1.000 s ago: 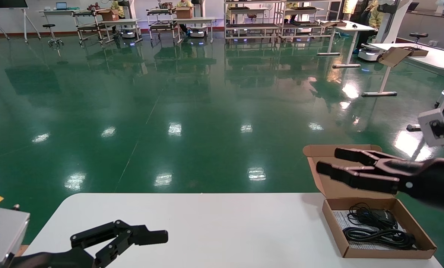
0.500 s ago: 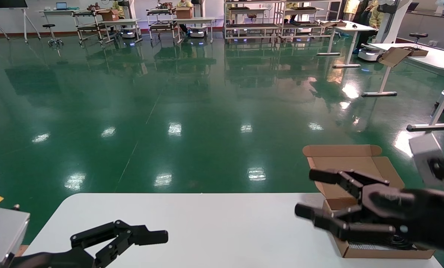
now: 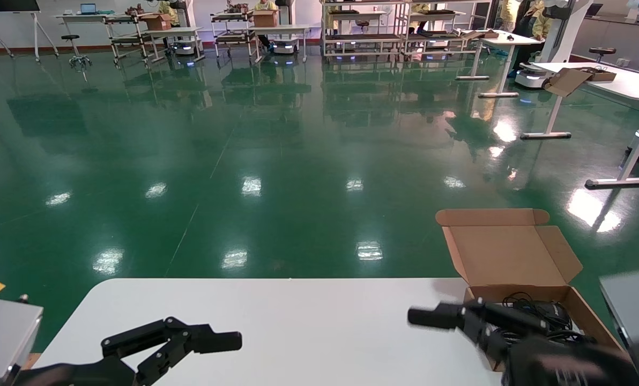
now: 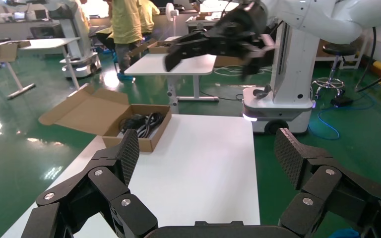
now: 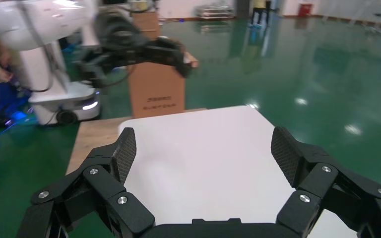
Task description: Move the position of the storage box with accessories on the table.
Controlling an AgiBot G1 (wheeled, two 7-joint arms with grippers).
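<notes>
The black right gripper (image 3: pixel 448 316), fingers spread, is held beside the flat brown cardboard storage box (image 3: pixel 577 308), whose open lid faces away; the black left gripper (image 3: pixel 212 343) is parked wide apart above the white table (image 3: pixel 298 321).

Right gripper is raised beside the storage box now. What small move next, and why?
Probably keep moving the right gripper away from the storage box. Its fingers are spread wide open in the right wrist view, nothing is between them, and the box is not gripped. The left gripper sits open above the table's near-left.
</notes>
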